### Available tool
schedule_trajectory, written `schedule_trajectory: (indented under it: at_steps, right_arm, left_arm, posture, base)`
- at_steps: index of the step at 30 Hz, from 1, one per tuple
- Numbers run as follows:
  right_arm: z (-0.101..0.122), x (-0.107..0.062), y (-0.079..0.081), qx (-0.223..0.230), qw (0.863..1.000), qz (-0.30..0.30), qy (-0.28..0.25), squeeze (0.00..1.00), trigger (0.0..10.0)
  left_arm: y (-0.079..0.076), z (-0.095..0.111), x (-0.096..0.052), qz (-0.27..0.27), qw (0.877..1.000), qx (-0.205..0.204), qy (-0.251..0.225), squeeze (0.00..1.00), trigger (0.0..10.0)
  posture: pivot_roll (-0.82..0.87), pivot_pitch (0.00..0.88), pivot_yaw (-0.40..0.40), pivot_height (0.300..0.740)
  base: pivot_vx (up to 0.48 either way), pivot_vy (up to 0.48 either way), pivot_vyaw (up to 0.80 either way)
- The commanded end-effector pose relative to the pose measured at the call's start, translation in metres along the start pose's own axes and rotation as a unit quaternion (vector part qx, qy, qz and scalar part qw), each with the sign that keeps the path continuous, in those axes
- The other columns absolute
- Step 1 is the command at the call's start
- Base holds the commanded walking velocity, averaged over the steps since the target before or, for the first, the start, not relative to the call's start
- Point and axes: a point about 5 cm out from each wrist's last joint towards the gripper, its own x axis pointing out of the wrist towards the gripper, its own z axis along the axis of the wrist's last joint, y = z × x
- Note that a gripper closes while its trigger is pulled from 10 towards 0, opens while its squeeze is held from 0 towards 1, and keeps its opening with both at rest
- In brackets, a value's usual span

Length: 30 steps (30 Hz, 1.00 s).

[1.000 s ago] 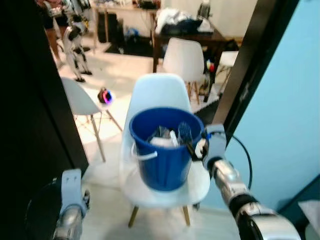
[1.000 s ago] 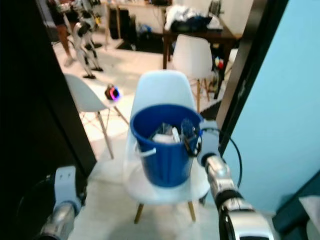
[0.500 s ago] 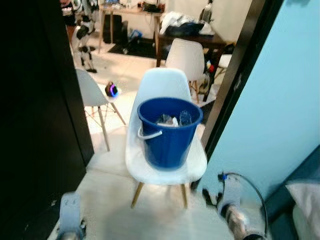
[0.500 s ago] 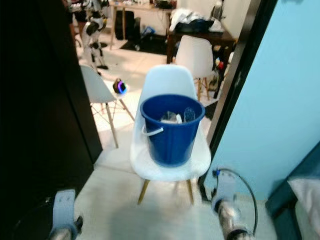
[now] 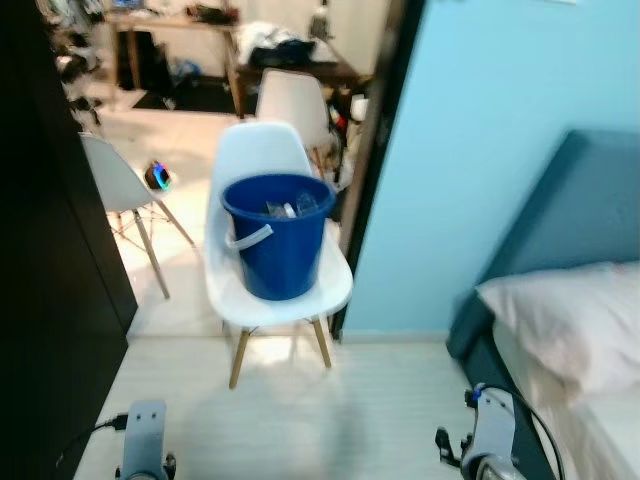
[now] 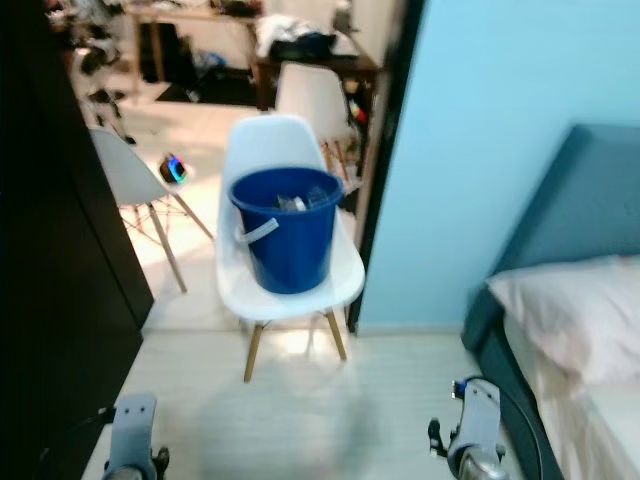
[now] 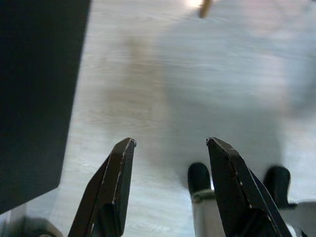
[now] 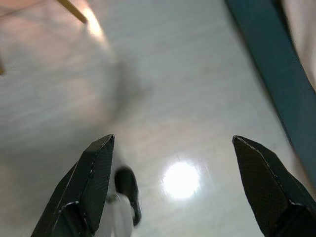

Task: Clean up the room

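Left gripper (image 7: 170, 185) and right gripper (image 8: 173, 185) are both hanging low over the pale floor (image 5: 330, 410), fingers spread wide and holding nothing; a blue bucket (image 5: 277, 235) with items inside is sitting on a white chair (image 5: 268, 200) beside the doorway, near a bed (image 5: 570, 330)

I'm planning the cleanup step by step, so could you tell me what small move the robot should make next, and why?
Probably turn right toward the bed to look for clutter: both grippers hang open over bare floor, and the blue bucket already sits on the white chair.
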Motion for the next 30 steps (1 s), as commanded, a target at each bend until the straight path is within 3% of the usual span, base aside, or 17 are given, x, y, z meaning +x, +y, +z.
schedule_trajectory:
  at_steps: [1,5,11,14,19,30]
  right_arm:
    - [-0.002,0.0,-0.001,-0.007,1.0,-0.006,0.008,0.0,10.0]
    - [-0.038,-0.008,-0.011,-0.056,0.996,-0.021,0.072,0.0,10.0]
    - [-0.063,-0.015,-0.015,-0.073,0.991,-0.023,0.111,0.0,10.0]
    - [-0.067,-0.016,-0.015,-0.076,0.99,-0.022,0.117,0.0,10.0]
    - [-0.07,-0.017,-0.016,-0.08,0.989,-0.021,0.124,0.0,10.0]
    - [-0.059,-0.014,-0.015,-0.084,0.99,-0.021,0.113,0.0,10.0]
  left_arm:
    - [-0.006,-0.006,-0.001,-0.017,1.0,0.014,0.011,0.0,10.0]
    - [-0.011,-0.021,-0.006,-0.03,0.999,0.022,0.038,0.0,10.0]
    - [-0.006,-0.037,-0.01,-0.024,0.997,0.039,0.066,0.0,10.0]
    - [-0.004,-0.04,-0.011,-0.024,0.996,0.044,0.071,0.0,10.0]
    - [-0.002,-0.052,-0.014,-0.037,0.992,0.09,0.086,0.0,10.0]
    - [-0.003,-0.058,-0.017,-0.051,0.989,0.098,0.096,0.0,10.0]
  posture:
    - [0.01,0.0,-0.073,0.74]
    - [0.0,0.0,-0.076,0.74]
    - [0.0,0.0,-0.078,0.74]
    - [0.0,0.0,-0.077,0.74]
    - [-0.01,0.0,-0.071,0.74]
    - [0.0,0.0,-0.074,0.74]
  base:
    - [0.0,0.0,-0.77]
    - [0.0,0.0,-0.77]
    - [0.0,0.0,-0.77]
    - [0.0,0.0,-0.76]
    - [0.0,0.0,-0.77]
    - [0.0,0.0,-0.77]
